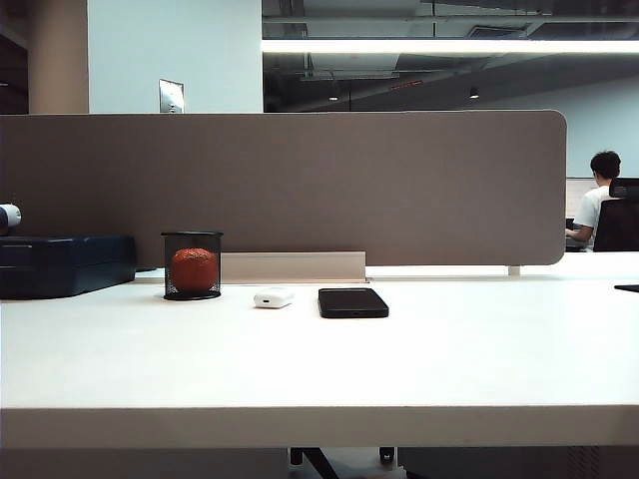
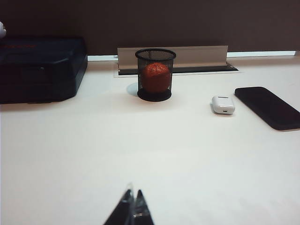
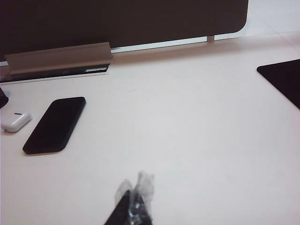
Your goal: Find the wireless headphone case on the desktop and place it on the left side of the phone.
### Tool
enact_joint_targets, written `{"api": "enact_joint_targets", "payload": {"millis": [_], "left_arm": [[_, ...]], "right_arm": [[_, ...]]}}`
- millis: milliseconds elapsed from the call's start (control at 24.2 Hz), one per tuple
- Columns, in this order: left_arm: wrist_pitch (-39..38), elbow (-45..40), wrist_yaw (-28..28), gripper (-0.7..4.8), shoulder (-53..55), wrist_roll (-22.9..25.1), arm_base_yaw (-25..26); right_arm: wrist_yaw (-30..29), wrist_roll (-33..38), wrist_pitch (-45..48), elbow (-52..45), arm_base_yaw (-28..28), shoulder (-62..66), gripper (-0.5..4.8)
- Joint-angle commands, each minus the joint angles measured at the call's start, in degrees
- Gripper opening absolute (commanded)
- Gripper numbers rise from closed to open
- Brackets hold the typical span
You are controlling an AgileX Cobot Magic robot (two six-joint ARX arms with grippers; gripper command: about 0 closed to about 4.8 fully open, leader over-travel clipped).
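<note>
Lying flat on the white tabletop (image 1: 319, 369), near the grey-brown partition (image 1: 300, 185): the wireless headphone case (image 1: 273, 297), small, glossy and white, just beside the left end of the black phone (image 1: 352, 302), a narrow strip of bare surface between the two, so near but not touching. Further left in the exterior view, a black mesh cup (image 1: 192, 264) with an orange ball (image 1: 194, 268) inside, and beyond that a dark blue box (image 1: 62, 263) at the tabletop's left edge. High over bare tabletop in the left wrist view, the left tool (image 2: 132, 208), tips pressed together, clenched on nothing, well apart from case (image 2: 222, 104), cup (image 2: 155, 75) and phone (image 2: 268, 107). Likewise high and clenched on nothing, the right tool (image 3: 133, 206) (blurred at the tips), well apart from the phone (image 3: 55, 124) and the case (image 3: 15, 121) beside it. Neither tool visible in the exterior view.
</note>
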Motion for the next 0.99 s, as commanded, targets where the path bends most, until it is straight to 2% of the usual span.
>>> {"api": "enact_joint_targets", "payload": {"millis": [41,742,990], "left_arm": [[0.33,0.11,-0.07,-0.05,0.04,0.0,0.11],[0.33,0.11,-0.02,-0.05,0.04,0.0,0.11],[0.31,0.11,0.0,-0.05,0.07,0.0,0.11]], "right_arm": [[-0.13,-0.39,1.51,-3.06,0.0,-4.81,-0.09],[-0.35,-5.27,1.05,-12.94,0.04,-19.52,-0.09],[-0.33,-7.8,-1.62,-13.16,0.04,-24.26,-0.09]]}}
